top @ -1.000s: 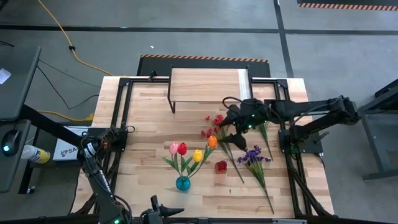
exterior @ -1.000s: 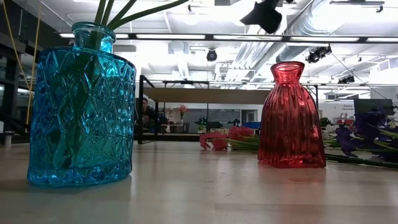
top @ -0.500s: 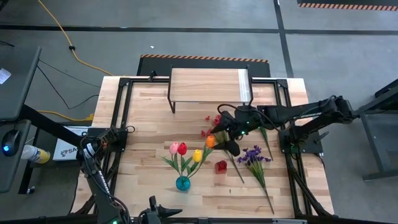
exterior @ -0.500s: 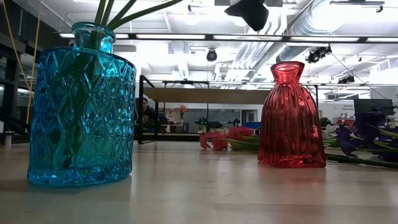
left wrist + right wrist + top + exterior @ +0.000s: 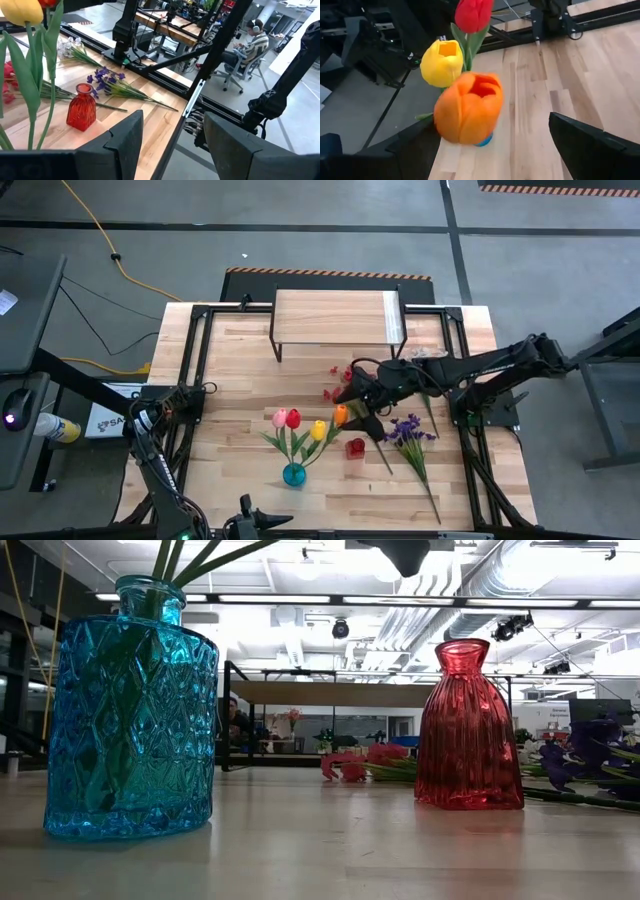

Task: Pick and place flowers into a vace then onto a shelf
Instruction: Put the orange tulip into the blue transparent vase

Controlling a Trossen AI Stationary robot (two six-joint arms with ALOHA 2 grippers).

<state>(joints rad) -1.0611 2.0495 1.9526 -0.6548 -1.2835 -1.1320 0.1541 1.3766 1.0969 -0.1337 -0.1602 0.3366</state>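
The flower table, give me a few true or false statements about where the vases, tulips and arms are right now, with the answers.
1. The blue vase holds tulips. True.
2. The red vase holds the purple sprig. False: the red vase is empty; the purple sprig lies on the table beside it.
3. The right gripper reaches over the table by the orange tulip. True.
4. A vase stands on the shelf. False: no vase is on it.
5. The left gripper grips the red vase. False: it is open, apart from it.

My right gripper [image 5: 352, 402] extended over mid-table, fingers spread wide, my left gripper [image 5: 172, 145] parked at the near edge, fingers parted
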